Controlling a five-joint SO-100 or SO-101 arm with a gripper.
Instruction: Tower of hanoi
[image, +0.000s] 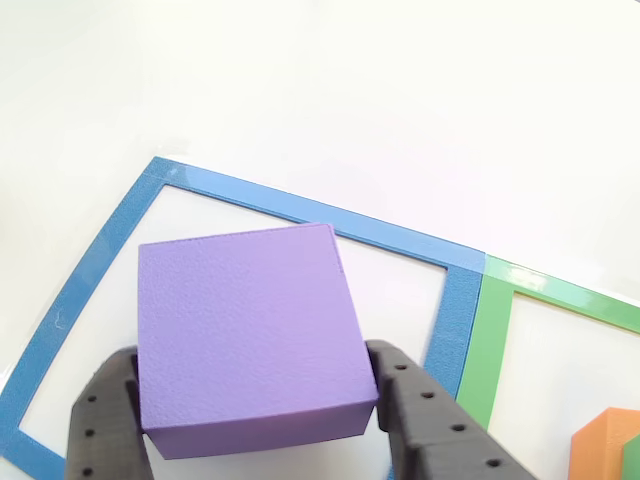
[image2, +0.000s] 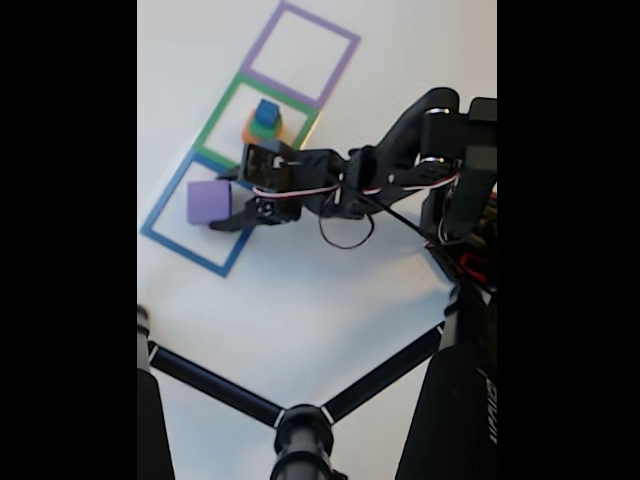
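Observation:
The purple block (image: 250, 335), the largest of the Tower of hanoi set, sits between my gripper's (image: 255, 395) two black fingers (image: 410, 400), which press on its left and right sides. It is over the inside of the blue square outline (image: 100, 240). In the fixed view the purple block (image2: 208, 202) lies within the blue outline (image2: 160, 215), with the gripper (image2: 224, 204) reaching in from the right. Orange block (image2: 248, 128), green block (image2: 264, 129) and blue cube (image2: 266, 111) are stacked in the green outline (image2: 220, 118). A corner of the orange block (image: 600, 445) shows at the lower right of the other view.
A purple square outline (image2: 320, 22) lies beyond the green one, with nothing inside it. The arm's body and cables (image2: 440, 170) fill the right side. Black bars of a stand (image2: 300, 430) cross the foreground. The green outline (image: 495, 340) adjoins the blue one.

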